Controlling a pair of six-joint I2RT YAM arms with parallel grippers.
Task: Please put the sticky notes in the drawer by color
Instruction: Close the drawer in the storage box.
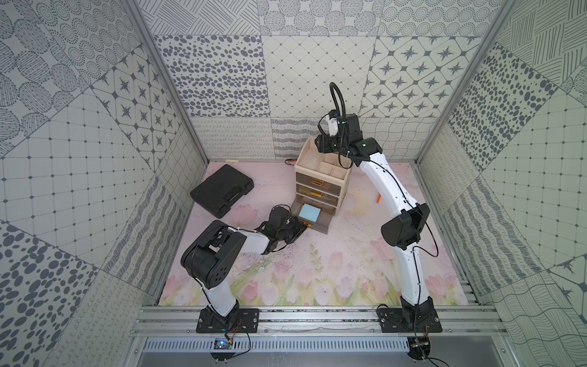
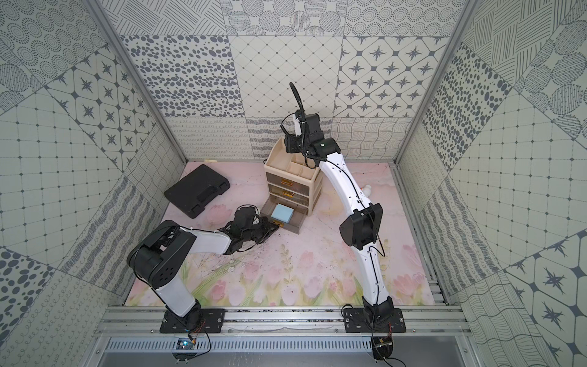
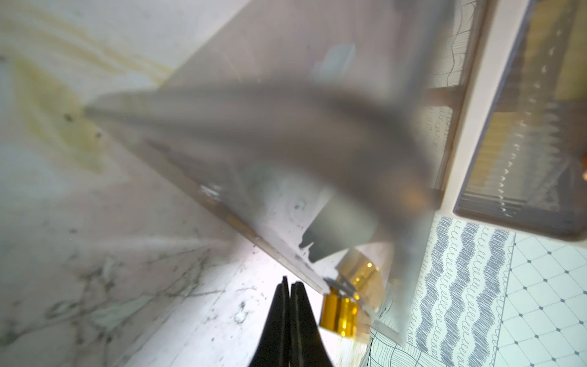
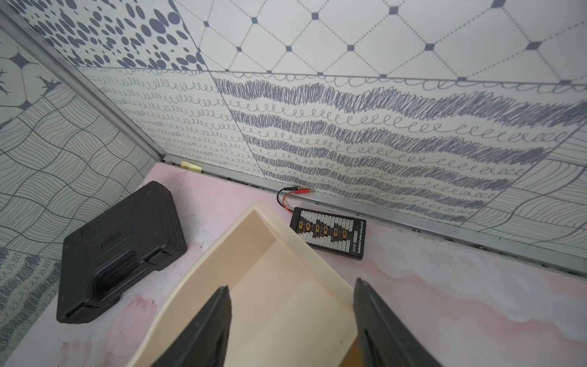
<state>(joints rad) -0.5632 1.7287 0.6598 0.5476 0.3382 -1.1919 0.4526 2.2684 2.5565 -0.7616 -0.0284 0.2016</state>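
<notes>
Clearly the left gripper [image 3: 289, 282] has its jaws pressed together on nothing, its tips just beside the gold handle [image 3: 338, 314] of the bottom drawer [image 1: 317, 226]; whether they touch it I cannot tell. That drawer stands pulled out just beyond the tips with light blue sticky notes [image 1: 310, 212] lying inside, though the left wrist view shows them only as a pale blur through the grey wall. The right gripper [image 4: 291, 283] hangs with its fingers apart, holding nothing, directly above the top tray [image 4: 222, 244] of the cabinet [image 1: 320, 182]. What the two shut drawers hold is hard to read behind their ribbed fronts. A black case [image 4: 117, 251] lies well off to one side.
</notes>
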